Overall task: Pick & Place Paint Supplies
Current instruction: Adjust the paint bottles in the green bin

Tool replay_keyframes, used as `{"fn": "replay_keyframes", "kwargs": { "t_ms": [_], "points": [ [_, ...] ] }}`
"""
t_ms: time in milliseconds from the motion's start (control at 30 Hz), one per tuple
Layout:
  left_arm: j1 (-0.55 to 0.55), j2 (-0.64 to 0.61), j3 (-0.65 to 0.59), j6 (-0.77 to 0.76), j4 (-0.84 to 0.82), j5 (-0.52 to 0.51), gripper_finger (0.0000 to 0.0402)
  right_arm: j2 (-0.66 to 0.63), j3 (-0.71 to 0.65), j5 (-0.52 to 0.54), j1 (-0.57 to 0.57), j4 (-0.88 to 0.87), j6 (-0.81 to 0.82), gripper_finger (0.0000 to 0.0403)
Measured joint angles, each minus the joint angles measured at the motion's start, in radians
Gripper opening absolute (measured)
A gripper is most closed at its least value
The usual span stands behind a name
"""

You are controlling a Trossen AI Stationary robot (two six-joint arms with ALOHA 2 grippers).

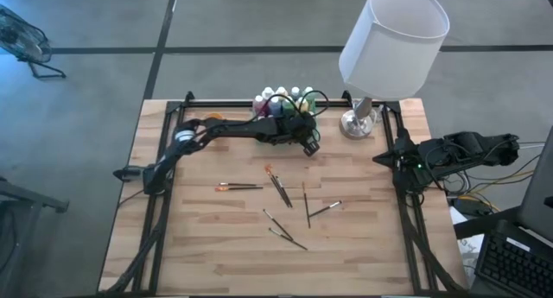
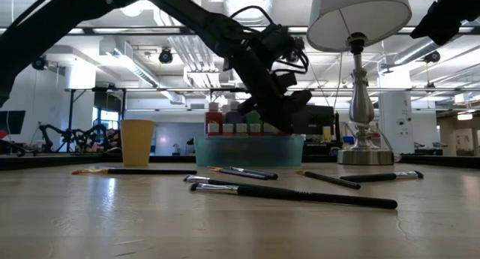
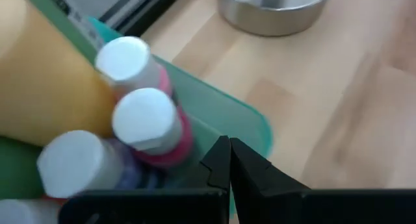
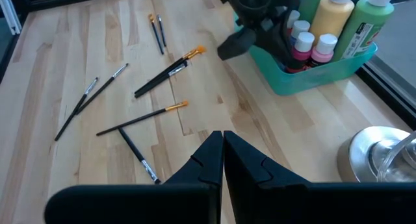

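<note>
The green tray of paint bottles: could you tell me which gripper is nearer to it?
Left. The left gripper, shut, sits at the green tray edge; the right gripper waits beyond the lamp.

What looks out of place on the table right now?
The brushes lie scattered loose across the table, pointing every way, while the bottles stand upright in the tray. The left gripper, shut and empty, is beside the tray. Nothing looks spilled or broken.

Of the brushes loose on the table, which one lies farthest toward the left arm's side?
The orange-tipped brush, lying almost crosswise right beside another brush, left of the rest. The remaining brushes cluster nearer the table's middle, fanned at steeper angles. The left gripper, shut, is by the green tray.
</note>
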Motion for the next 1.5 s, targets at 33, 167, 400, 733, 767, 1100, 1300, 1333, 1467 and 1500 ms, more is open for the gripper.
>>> {"fn": "replay_keyframes", "kwargs": {
  "t_ms": [33, 167, 400, 733, 767, 1100, 1300, 1333, 1467, 1500],
  "points": [
    [0.000, 0.004, 0.003, 0.002, -0.002, -0.012, 0.0005, 0.000, 0.000, 0.000, 0.000, 0.001, 0.000, 0.0008],
    [0.008, 0.010, 0.005, 0.002, -0.001, -0.025, 0.0005, 0.000, 0.000, 0.000, 0.000, 0.001, 0.000, 0.0008],
    [0.036, 0.025, 0.004, 0.003, 0.008, -0.025, 0.0005, 0.000, 0.000, 0.000, 0.000, 0.000, 0.000, 0.0008],
    [0.041, 0.025, 0.004, 0.020, 0.007, -0.031, 0.0005, 0.000, 0.000, 0.000, 0.000, 0.000, 0.000, 0.0008],
    [0.039, 0.025, 0.004, 0.020, 0.006, -0.025, 0.0005, 0.000, 0.000, 0.000, 0.000, 0.001, 0.000, 0.0008],
    [0.005, -0.012, 0.007, 0.023, -0.064, 0.036, 0.0005, 0.000, 0.000, 0.000, 0.000, 0.001, 0.000, 0.0008],
    [-0.029, -0.101, 0.002, 0.052, -0.102, 0.037, 0.0005, 0.000, 0.000, 0.000, 0.000, 0.001, 0.000, 0.0008],
    [-0.037, -0.132, 0.002, 0.060, -0.112, 0.034, 0.0005, 0.000, 0.000, 0.000, 0.000, 0.001, 0.000, 0.0008],
    [-0.095, -0.268, -0.022, 0.090, -0.142, -0.026, 0.0005, 0.000, 0.000, 0.000, 0.000, 0.000, 0.000, 0.0008],
    [-0.112, -0.307, -0.045, 0.096, -0.136, -0.052, 0.0005, 0.000, 0.000, 0.000, 0.000, 0.000, 0.000, 0.0008]
  ]
}}
